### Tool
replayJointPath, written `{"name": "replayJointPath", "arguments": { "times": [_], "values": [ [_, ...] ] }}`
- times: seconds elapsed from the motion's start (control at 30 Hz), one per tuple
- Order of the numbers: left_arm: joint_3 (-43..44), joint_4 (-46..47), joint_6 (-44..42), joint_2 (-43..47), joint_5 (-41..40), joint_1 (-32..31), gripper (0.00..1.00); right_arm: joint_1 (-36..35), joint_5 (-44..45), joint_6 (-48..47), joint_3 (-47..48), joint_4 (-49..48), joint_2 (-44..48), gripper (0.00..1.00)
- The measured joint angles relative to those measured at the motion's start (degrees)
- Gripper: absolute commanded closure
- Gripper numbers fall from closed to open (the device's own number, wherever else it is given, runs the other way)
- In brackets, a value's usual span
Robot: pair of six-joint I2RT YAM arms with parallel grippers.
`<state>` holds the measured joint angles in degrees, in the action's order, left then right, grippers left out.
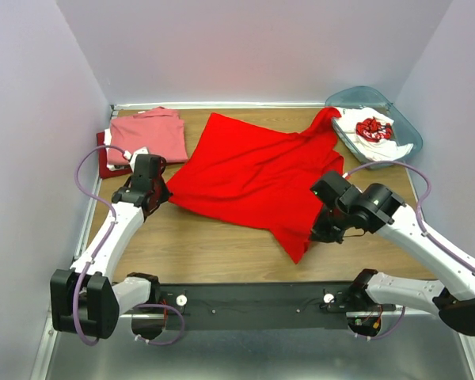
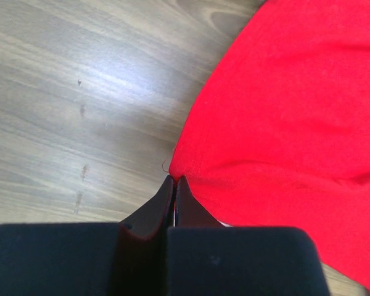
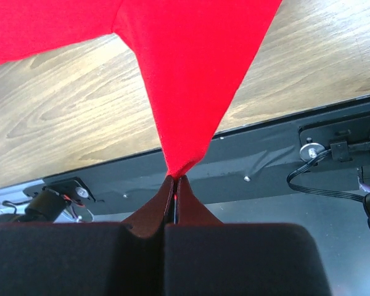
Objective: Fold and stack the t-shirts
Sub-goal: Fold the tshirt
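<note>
1. Cloth: the red shirt lies spread and creased across the middle of the tabletop. Its far right end runs up to the bin rim.
2. Left hand: jaws are pressed together on the shirt's left edge, raised above the wood.
3. Right hand: jaws are pressed together on a near corner. The cloth pulls to a point at the tips, lifted over the rail.
4. Handling, my read: light, limp and not stiff at all, so it sags between grip points and follows any pull. It isn't fragile. A thin pinch may slip under a hard tug.
5. Hold points: hem corners and shoulder seams, where the doubled cloth gives straight fold lines. A mid-panel pinch only bunches it.
6. Risk: the end at the bin could snag the rim or drag the white shirt out.
7. Stack: the pink shirt sits folded far left on the dark red shirt. That's the likely drop spot.
</note>
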<state>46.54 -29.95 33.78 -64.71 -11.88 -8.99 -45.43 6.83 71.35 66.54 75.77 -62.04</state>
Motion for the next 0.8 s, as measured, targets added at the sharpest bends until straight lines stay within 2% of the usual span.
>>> {"name": "replayJointPath", "arguments": {
  "times": [0.33,0.57,0.8],
  "values": [
    [-0.5,-1.0,0.3,-2.0,0.7,0.4,1.0,0.0,-3.8,-2.7,-3.1,0.4,3.1,0.99],
    [-0.5,0.1,-0.9,-6.3,1.6,0.4,1.0,0.0,-3.1,-5.9,-1.5,0.5,0.1,0.99],
    [0.9,0.1,-2.1,-7.4,1.9,0.4,1.0,-0.1,-2.3,-9.1,-1.5,-9.4,-6.3,1.0]
  ]
}}
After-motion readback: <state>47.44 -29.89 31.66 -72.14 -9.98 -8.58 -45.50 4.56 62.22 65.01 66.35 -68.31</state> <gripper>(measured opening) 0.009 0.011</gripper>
